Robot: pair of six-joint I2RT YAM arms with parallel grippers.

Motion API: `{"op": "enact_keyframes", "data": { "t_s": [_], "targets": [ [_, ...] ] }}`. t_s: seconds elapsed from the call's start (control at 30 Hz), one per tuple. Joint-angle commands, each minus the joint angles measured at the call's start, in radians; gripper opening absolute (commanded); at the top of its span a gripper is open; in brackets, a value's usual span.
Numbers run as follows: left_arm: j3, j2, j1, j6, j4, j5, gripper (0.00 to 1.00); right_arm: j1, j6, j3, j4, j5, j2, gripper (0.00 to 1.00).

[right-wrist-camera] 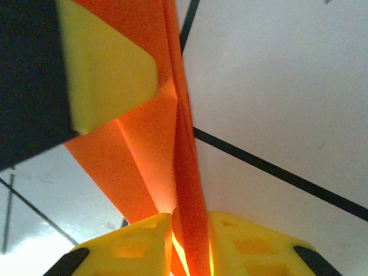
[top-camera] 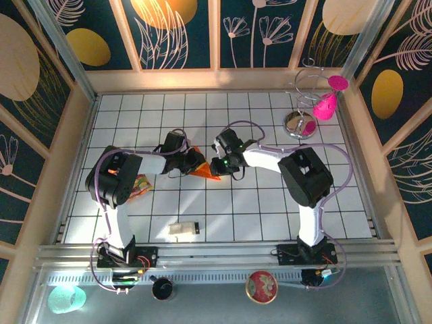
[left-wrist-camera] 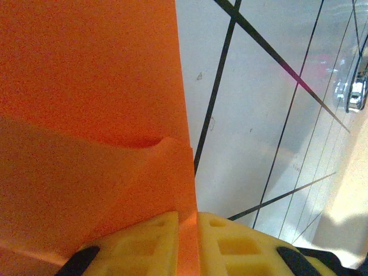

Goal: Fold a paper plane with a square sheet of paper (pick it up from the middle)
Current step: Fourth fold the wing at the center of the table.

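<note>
The square sheet of paper (top-camera: 205,171) is bright orange and folded into a narrow, pointed, layered wedge, held just above the tiled table between both arms. My left gripper (top-camera: 194,160) comes in from the left. In the left wrist view its yellow fingers (left-wrist-camera: 149,247) are shut on an edge of the orange paper (left-wrist-camera: 92,103). My right gripper (top-camera: 221,164) comes in from the right. Its fingers (right-wrist-camera: 253,247) close on the stacked layers of the paper (right-wrist-camera: 190,190), with thin slivers of light beside them. The left gripper's yellow finger (right-wrist-camera: 106,75) presses the same paper further up.
A crinkled multicoloured wrapper (top-camera: 142,185) lies by the left arm. A small beige block (top-camera: 182,230) sits near the front. A wire stand with pink pieces (top-camera: 324,104) stands at the back right. A round tin (top-camera: 261,287) and a black knob (top-camera: 162,289) rest on the front ledge.
</note>
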Motion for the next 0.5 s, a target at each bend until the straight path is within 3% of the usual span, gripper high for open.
{"op": "enact_keyframes", "data": {
  "t_s": [0.0, 0.23, 0.47],
  "targets": [
    [-0.032, 0.017, 0.012, 0.008, -0.063, -0.058, 0.17, -0.014, 0.026, -0.006, 0.096, -0.063, -0.098, 0.24],
    [-0.027, 0.018, 0.013, 0.007, -0.062, -0.058, 0.17, -0.012, 0.032, 0.005, 0.116, -0.208, -0.003, 0.09],
    [-0.024, 0.018, 0.011, 0.008, -0.065, -0.055, 0.16, -0.018, 0.034, -0.002, 0.125, -0.203, 0.041, 0.05]
  ]
}}
